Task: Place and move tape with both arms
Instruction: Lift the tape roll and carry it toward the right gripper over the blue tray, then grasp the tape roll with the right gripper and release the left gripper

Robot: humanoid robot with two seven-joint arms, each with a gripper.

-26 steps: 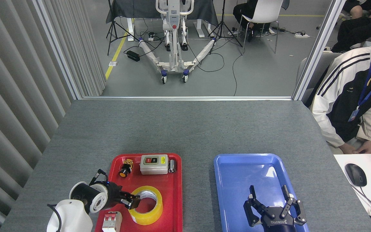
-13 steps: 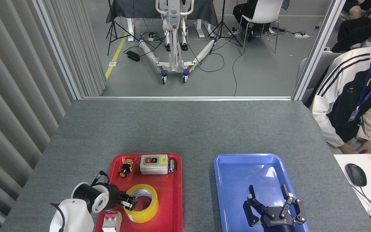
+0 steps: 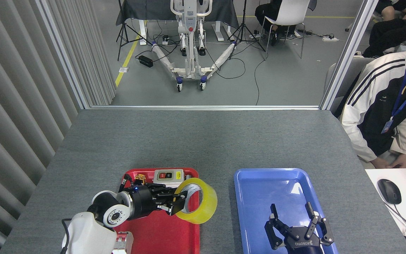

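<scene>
White "ROBOTIQ" lettering, right pincer [image 3: 292, 225]

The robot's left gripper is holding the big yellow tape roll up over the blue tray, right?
Not quite. In the head view, the left gripper holds the yellow translucent tape roll over the right edge of the red plastic tray, not the blue plastic tray.

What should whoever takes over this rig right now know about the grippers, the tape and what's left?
Left gripper: shut on the tape, held lifted and tilted over the right edge of the red tray.
Right gripper: open, empty, over the blue tray.
Done: tape picked up.
Left: carry it across, probably to the right gripper or blue tray, and set it down.
</scene>
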